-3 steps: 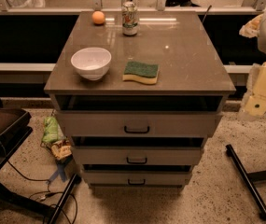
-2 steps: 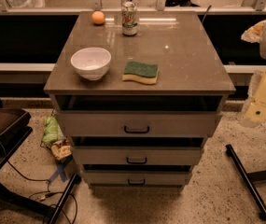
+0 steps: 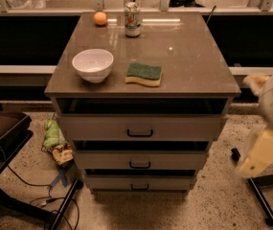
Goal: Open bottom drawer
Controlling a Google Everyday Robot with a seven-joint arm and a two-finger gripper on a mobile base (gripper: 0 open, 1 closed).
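Observation:
The bottom drawer (image 3: 140, 182) is the lowest and slimmest of three grey-beige drawer fronts on the cabinet, and it sits closed. Its small black bar handle (image 3: 140, 187) faces me. The middle drawer (image 3: 140, 160) and the top drawer (image 3: 140, 127) above it are closed too. My gripper (image 3: 261, 153) is a blurred white and cream shape at the right edge. It hangs to the right of the cabinet at about the height of the middle drawer, well apart from the handles.
On the cabinet top (image 3: 188, 61) are a white bowl (image 3: 93, 64), a green-and-yellow sponge (image 3: 144, 74), a can (image 3: 132, 19) and an orange ball (image 3: 100, 18). Litter (image 3: 54, 140) and cables (image 3: 40, 190) lie on the floor at left. A black leg (image 3: 253, 190) lies at right.
My arm at the right edge has moved downward, from beside the cabinet top to drawer height. The drawers and the things on the top have not moved.

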